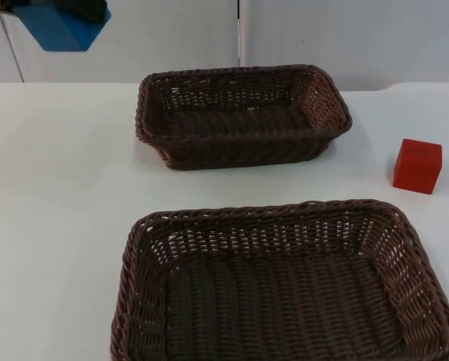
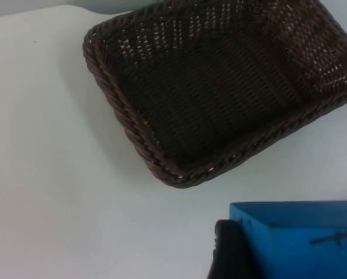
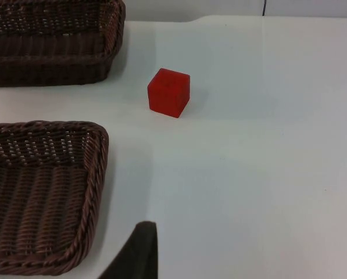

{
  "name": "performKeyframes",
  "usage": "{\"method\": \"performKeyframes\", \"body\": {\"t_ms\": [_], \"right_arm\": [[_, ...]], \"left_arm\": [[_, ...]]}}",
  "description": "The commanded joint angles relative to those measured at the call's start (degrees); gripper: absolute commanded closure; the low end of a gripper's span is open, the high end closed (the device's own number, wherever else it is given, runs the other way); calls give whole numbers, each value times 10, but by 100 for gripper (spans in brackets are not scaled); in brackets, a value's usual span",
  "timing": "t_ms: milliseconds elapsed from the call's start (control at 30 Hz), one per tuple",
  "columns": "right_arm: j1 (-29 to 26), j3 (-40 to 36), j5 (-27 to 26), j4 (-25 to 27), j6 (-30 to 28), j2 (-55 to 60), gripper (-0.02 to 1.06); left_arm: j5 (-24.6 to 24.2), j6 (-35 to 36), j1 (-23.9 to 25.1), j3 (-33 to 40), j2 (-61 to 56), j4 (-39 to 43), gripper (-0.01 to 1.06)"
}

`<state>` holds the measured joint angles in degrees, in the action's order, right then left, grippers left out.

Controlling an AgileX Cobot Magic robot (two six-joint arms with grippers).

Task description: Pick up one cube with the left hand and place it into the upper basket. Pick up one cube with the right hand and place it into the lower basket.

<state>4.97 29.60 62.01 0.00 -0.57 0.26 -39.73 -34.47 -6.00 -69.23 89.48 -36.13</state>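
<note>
Nearest to the camera, the lower basket [image 1: 284,286] is sitting on the white desk [image 1: 59,188], and nothing is being held inside it. Behind it, the upper basket [image 1: 243,116] is also lying bare of cubes, with only its dark woven floor being shown in the left wrist view [image 2: 219,93].

A blue cube [image 1: 62,26] is being gripped by the left pincer [image 1: 51,9], which is being held high up near the grey wall, well to the left of the upper basket. In the left wrist view the blue cube [image 2: 295,238] is being pressed by a black fingertip, so the left pincer is closed on it.

A red cube [image 1: 417,165] is resting on the desk, to the right of both baskets and apart from them. It is being watched from the right wrist view [image 3: 169,92], where one black fingertip is standing. The right pincer is open.

By the look of it, the step in hand is the carrying of the blue cube to the upper basket. For the next move, the cube needs to be brought over the basket's middle and let go. The red cube has not yet been picked up for the lower basket.
</note>
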Motion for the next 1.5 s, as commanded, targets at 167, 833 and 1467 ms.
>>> {"method": "performKeyframes", "body": {"t_ms": [167, 833, 1467], "right_arm": [[3, 0, -2, 0, -5, -3, 0], [3, 0, -2, 0, -5, -3, 0], [3, 0, -2, 0, -5, -3, 0]], "left_arm": [[-16, 14, -4, -1, -8, -3, 105], [-17, 24, -4, -1, -8, 8, 105], [40, 45, -4, -14, 7, 3, 105]]}}
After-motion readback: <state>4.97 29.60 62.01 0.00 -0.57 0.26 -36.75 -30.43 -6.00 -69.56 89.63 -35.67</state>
